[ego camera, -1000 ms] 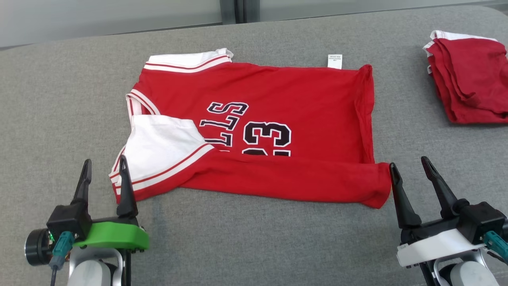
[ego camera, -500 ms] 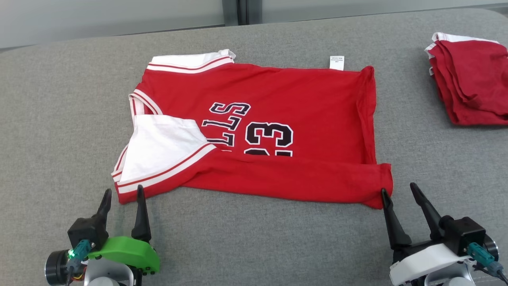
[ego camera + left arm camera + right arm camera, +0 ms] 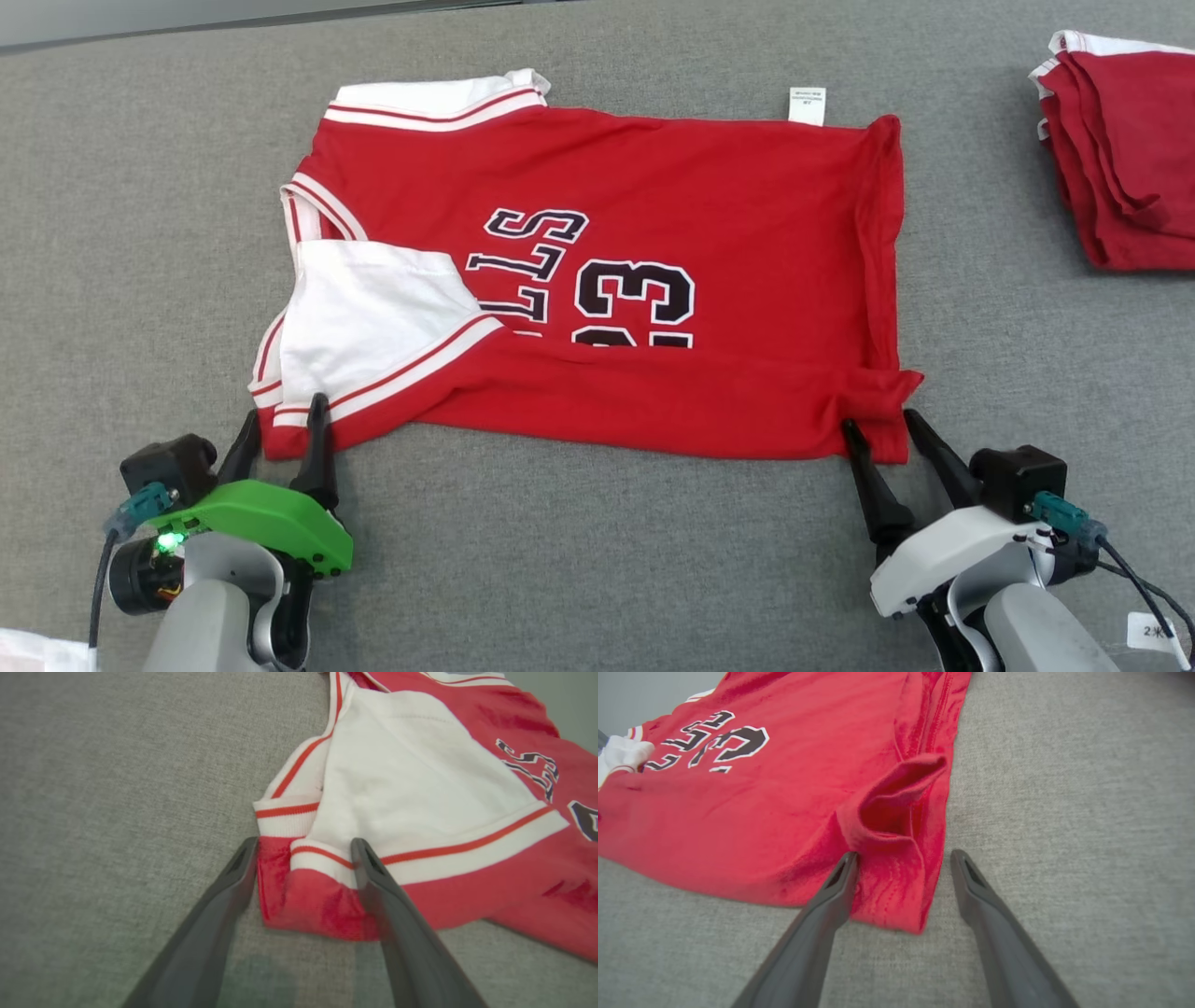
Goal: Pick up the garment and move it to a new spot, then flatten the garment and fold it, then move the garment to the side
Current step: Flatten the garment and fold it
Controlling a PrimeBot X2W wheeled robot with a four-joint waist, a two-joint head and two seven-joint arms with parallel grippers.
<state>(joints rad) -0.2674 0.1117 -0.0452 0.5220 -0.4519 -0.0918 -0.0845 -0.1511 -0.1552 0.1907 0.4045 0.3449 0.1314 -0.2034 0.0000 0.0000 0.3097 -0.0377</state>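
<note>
Grey surface (image 3: 597,560) is carrying everything. The jersey (image 3: 597,280) is lying flat mid-surface, one lengthwise fold already in. Its long axis is running left to right across the robot, with the folded edge facing the grippers. A red pile (image 3: 1130,159) is sitting well apart at far right.

Both grippers are resting low at the near edge, one per end, so neither arm is reaching across.
- Left gripper (image 3: 285,409): jaws gaping, holding nothing, straddling the near-left corner (image 3: 299,905). One finger is lying off the cloth, the other over the striped trim.
- Right gripper (image 3: 879,420): jaws likewise wide and empty, straddling the near-right corner (image 3: 896,896), which is puckering up slightly.

Judgement: the cloth is lying straight ahead between the fingers. Closing on both corners looks like the next call.
</note>
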